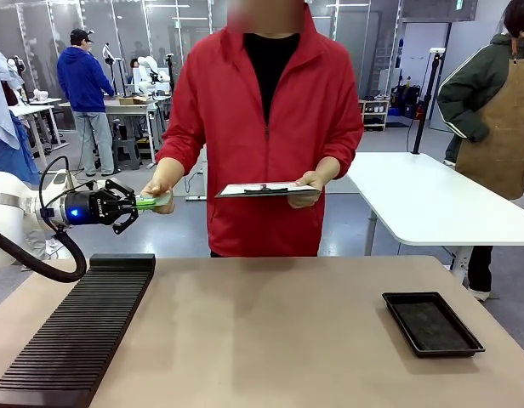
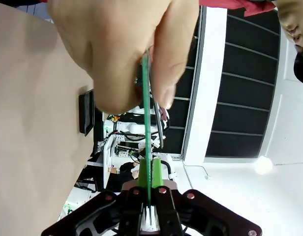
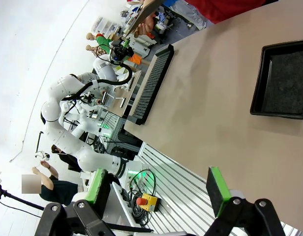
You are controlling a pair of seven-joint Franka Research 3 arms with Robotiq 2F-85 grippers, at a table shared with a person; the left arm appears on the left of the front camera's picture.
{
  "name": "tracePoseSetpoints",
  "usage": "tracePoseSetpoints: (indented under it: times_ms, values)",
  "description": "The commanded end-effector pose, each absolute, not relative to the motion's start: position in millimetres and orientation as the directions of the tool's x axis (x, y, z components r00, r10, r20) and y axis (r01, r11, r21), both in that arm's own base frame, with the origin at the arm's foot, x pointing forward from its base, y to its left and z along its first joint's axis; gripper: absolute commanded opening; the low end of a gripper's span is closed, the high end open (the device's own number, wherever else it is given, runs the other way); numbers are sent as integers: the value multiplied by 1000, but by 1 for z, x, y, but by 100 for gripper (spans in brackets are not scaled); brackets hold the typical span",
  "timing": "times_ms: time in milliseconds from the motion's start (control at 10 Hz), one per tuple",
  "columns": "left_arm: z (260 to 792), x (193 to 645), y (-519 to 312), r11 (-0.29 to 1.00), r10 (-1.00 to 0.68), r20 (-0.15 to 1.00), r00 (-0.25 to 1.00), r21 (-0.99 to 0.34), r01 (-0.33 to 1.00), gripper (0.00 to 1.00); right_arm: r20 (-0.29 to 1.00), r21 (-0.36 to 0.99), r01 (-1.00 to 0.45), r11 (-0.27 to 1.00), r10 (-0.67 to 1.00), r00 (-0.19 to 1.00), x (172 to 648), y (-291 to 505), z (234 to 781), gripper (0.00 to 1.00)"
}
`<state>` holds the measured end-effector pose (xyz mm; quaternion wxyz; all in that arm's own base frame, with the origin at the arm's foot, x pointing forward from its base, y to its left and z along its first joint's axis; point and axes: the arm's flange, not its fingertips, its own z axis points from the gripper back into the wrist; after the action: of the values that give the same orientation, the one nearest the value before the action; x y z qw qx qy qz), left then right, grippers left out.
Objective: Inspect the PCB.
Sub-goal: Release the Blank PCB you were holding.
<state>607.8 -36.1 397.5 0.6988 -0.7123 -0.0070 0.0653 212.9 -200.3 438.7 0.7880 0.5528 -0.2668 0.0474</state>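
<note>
- Lower left, front view: a long black ribbed rack (image 1: pixel 75 331) lies on the bench (image 1: pixel 270 340), running from mid-left toward the near edge.
- Mid-left: the left pincer (image 1: pixel 133 205) comes in from the left edge, level and raised above the bench's far side. Its jaws are clamped tight on one end of the PCB (image 1: pixel 153 201).
- The PCB is in the air, lying roughly flat, a green sliver just left of the red jacket. Its far end is pinched in the person's hand (image 1: pixel 162 191), so the board is held at both ends.
- Left wrist view: the PCB (image 2: pixel 147 128) is seen edge-on as a thin green line. It rises from the left pincer (image 2: pixel 149 169), between the green pads (image 2: pixel 157 173), into the person's hand (image 2: pixel 117 49). That hand has digits on either face of the board.
- Centre: a person in a red jacket stands at the bench's far side. The person's other hand (image 1: pixel 309 189) holds a grey clipboard (image 1: pixel 266 189) about level at waist height.
- Lower right: a shallow black tray (image 1: pixel 432 323) sits on the bench, well apart from the PCB.
- Right wrist view: the right pincer (image 3: pixel 156 191) has its jaws spread wide and holds nothing. It hangs above the bench (image 3: pixel 205 113). The black tray (image 3: pixel 282 81) is at upper right of that frame and the ribbed rack (image 3: pixel 151 83) at upper middle.
</note>
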Motion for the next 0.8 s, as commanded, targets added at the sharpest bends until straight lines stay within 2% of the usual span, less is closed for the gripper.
tracePoseSetpoints:
  times_ms: [0,700]
  values:
    - [399,607,-37,-25,99,-94,991,-995,-92,3,486,843,-384,378,-225,845,213,-201,441,100]
    - [399,607,-37,-25,99,-94,991,-995,-92,3,486,843,-384,378,-225,845,213,-201,441,100]
